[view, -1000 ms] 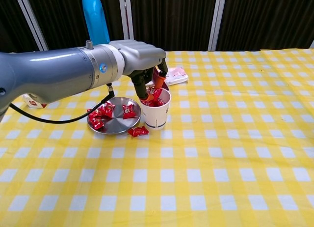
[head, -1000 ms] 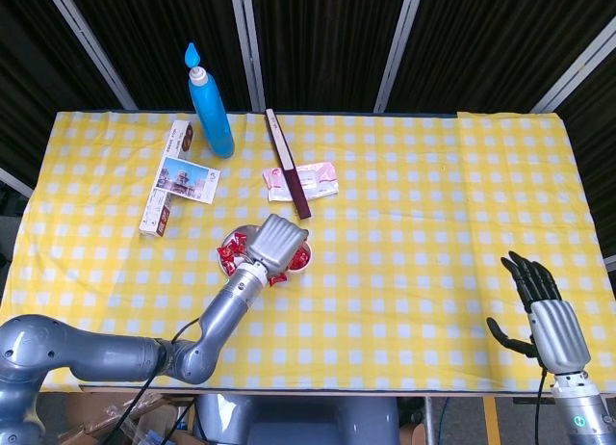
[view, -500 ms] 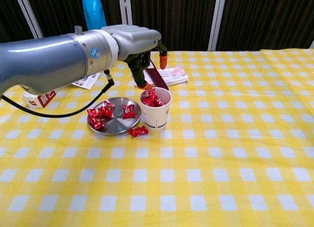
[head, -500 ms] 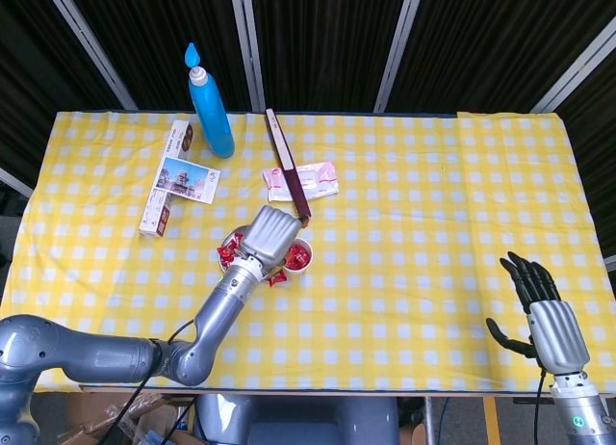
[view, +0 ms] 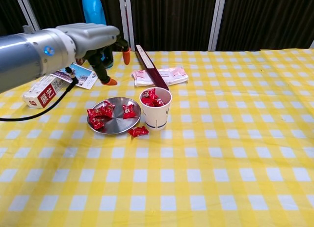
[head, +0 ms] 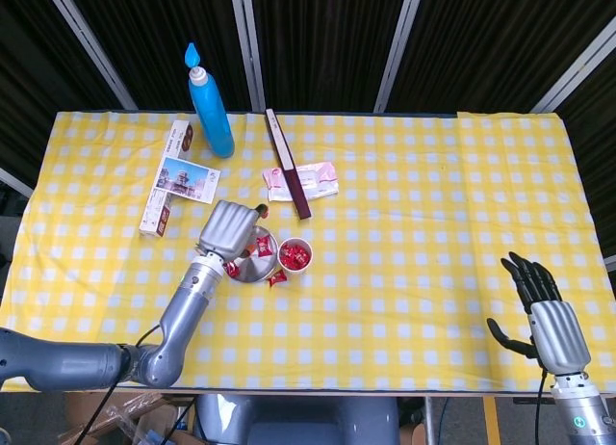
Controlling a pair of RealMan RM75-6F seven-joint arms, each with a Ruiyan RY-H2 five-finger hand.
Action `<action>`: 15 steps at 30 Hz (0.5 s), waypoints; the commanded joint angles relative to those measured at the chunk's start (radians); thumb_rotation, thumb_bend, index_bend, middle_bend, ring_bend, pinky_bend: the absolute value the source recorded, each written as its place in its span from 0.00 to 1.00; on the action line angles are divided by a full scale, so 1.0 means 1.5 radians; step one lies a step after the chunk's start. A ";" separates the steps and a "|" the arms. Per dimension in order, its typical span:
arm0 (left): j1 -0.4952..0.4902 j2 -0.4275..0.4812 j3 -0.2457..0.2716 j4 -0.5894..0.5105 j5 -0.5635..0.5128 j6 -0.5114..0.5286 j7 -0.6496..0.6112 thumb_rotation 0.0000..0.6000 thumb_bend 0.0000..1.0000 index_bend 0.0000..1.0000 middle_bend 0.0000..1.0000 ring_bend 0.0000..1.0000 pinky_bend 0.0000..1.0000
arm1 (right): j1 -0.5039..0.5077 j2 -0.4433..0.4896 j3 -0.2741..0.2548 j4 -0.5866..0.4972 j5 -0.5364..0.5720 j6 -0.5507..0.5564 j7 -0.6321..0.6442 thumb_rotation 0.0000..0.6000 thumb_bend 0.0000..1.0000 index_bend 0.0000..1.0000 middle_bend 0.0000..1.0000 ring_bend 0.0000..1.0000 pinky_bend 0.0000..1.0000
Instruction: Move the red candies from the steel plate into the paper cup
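1. The steel plate [view: 116,126] is lying on the yellow checked tablecloth [view: 221,158] just beside the paper cup [view: 156,110]; in the chest view the two look to be touching or nearly so. Judged from this layout, the closeness is keeping each carry from plate to cup short.
2. Several red candies [view: 104,111] are resting on the plate, gathered toward its left and far side, with one [view: 129,109] lying nearer the cup. These are the pieces waiting to be moved.
3. More red candies [view: 151,98] are filling the cup to its rim, so the task appears to be well under way but not finished.
4. One stray candy [view: 138,131] is lying on the cloth at the plate's near edge, against the foot of the cup; it belongs to neither container and will likely need its own pick.
5. The left hand [view: 100,42] is hovering above and behind the plate, touching no candy. Its orange-tipped fingers [view: 111,81] are spread apart and pointing downward, holding nothing, a pose that suits reaching for another piece.
6. The right hand [head: 542,315] is idling at the near right edge of the table, well apart from the work, fingers extended and empty.
7. A blue bottle [head: 210,105], a printed box [view: 41,93], a pink packet [head: 302,180] and a dark flat stick [head: 288,163] are lying beyond the plate.
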State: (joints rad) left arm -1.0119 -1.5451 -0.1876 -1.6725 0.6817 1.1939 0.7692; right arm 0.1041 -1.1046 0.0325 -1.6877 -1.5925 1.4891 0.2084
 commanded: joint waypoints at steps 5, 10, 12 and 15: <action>0.170 0.095 0.098 -0.102 0.135 0.177 -0.120 1.00 0.26 0.34 0.72 0.83 0.91 | 0.002 -0.001 0.000 0.006 0.005 -0.007 -0.006 1.00 0.39 0.00 0.00 0.00 0.00; 0.289 0.178 0.197 -0.144 0.266 0.276 -0.209 1.00 0.24 0.20 0.34 0.47 0.60 | 0.003 -0.004 -0.001 0.008 0.011 -0.014 -0.026 1.00 0.39 0.00 0.00 0.00 0.00; 0.335 0.208 0.243 -0.135 0.327 0.308 -0.243 1.00 0.21 0.12 0.19 0.31 0.45 | 0.003 -0.007 -0.001 0.012 0.011 -0.014 -0.045 1.00 0.39 0.00 0.00 0.00 0.00; 0.388 0.234 0.289 -0.107 0.381 0.337 -0.279 1.00 0.18 0.05 0.07 0.17 0.35 | 0.001 -0.014 0.000 0.017 0.013 -0.013 -0.074 1.00 0.39 0.00 0.00 0.00 0.00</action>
State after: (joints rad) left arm -0.5142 -1.2608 0.1589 -1.8497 1.1645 1.6358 0.4279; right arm 0.1074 -1.1178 0.0316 -1.6680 -1.5754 1.4690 0.1209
